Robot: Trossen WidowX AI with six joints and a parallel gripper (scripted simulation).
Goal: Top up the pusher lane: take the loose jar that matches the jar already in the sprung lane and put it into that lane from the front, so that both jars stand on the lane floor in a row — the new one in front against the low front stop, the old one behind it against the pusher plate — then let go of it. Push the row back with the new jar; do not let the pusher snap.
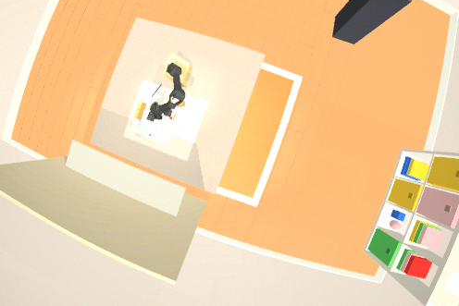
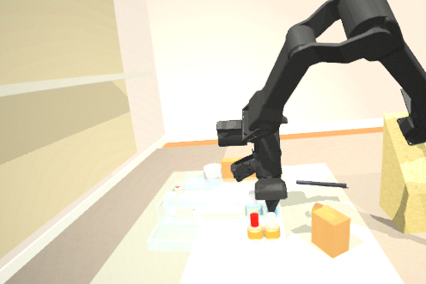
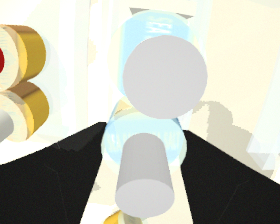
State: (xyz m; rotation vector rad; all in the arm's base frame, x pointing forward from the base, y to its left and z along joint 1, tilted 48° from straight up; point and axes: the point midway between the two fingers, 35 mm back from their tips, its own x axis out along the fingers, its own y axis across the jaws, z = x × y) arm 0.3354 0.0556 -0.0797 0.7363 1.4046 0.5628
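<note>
My gripper (image 2: 271, 210) (image 3: 143, 133) is shut on a clear jar with a pale blue label and a tall grey cap (image 3: 144, 195). The held jar is directly in front of another blue-labelled jar (image 3: 128, 45) (image 2: 253, 210), which has a wide, round grey lid (image 3: 165, 76) and part of the word SEA on its label. They look close together, but their contact is hard to judge. Pale, see-through walls (image 3: 87, 65) run along the left of the row. The pusher plate and front stop cannot be made out, nor whether the held jar touches the floor.
Two amber bottles, one red-capped (image 2: 255, 233) (image 3: 33, 50) and one white-capped (image 2: 271, 232) (image 3: 36, 105), stand to the wrist view's left. A wooden block (image 2: 331, 231), a dark pen (image 2: 321, 184), an orange box (image 1: 140, 110) and a clear tray (image 2: 173, 245) are around.
</note>
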